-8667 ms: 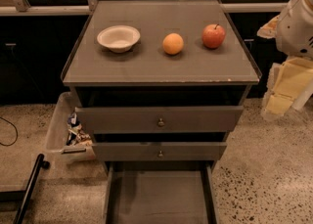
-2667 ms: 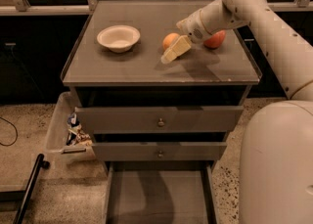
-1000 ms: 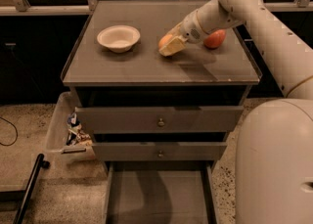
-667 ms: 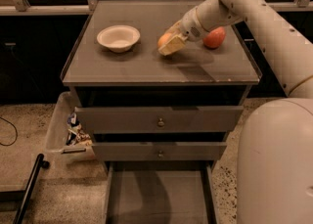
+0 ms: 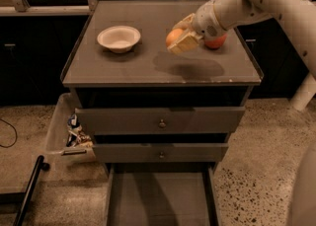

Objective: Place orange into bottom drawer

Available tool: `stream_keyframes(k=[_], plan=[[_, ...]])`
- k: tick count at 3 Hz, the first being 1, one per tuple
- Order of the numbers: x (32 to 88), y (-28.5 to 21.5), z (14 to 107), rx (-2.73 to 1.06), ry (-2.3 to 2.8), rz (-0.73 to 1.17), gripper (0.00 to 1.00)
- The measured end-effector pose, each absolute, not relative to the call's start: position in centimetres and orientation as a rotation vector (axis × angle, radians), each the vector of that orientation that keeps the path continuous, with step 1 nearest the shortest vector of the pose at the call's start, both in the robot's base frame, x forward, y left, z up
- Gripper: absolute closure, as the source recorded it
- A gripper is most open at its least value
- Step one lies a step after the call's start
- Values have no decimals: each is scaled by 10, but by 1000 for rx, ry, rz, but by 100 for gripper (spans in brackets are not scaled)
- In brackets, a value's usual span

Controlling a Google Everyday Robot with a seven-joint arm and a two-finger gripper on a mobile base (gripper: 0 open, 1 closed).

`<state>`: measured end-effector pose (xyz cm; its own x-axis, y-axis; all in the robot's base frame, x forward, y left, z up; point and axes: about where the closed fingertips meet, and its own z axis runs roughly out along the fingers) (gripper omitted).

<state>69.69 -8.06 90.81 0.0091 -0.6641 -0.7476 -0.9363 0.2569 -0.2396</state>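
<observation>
My gripper [image 5: 180, 37] is over the middle of the grey cabinet top [image 5: 123, 69], a little above it. It is shut on the orange [image 5: 173, 36], a small round fruit that shows between the cream fingers [image 5: 185, 42]. The red-orange apple [image 5: 216, 41] sits on the top just right of the gripper, partly hidden by my wrist. The bottom drawer [image 5: 160, 203] stands pulled out at the foot of the cabinet, a wide shallow grey tray with nothing in it.
A white bowl [image 5: 118, 38] sits on the left of the cabinet top. Two shut drawers with brass knobs [image 5: 161, 123] are above the open one. A bin with packets [image 5: 76, 133] stands at the cabinet's left on the speckled floor. My white arm crosses from the upper right.
The gripper has closed on the orange and lifted it off the cabinet top, moving slightly right. The apple and bowl have not moved.
</observation>
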Motion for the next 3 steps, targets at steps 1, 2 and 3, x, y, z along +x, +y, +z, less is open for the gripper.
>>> stream_keyframes(k=[1, 2, 3], plan=[[650, -98, 913, -1492, 1701, 399, 100], [602, -118, 902, -1483, 1729, 389, 100], [529, -163, 873, -1452, 1837, 351, 100]])
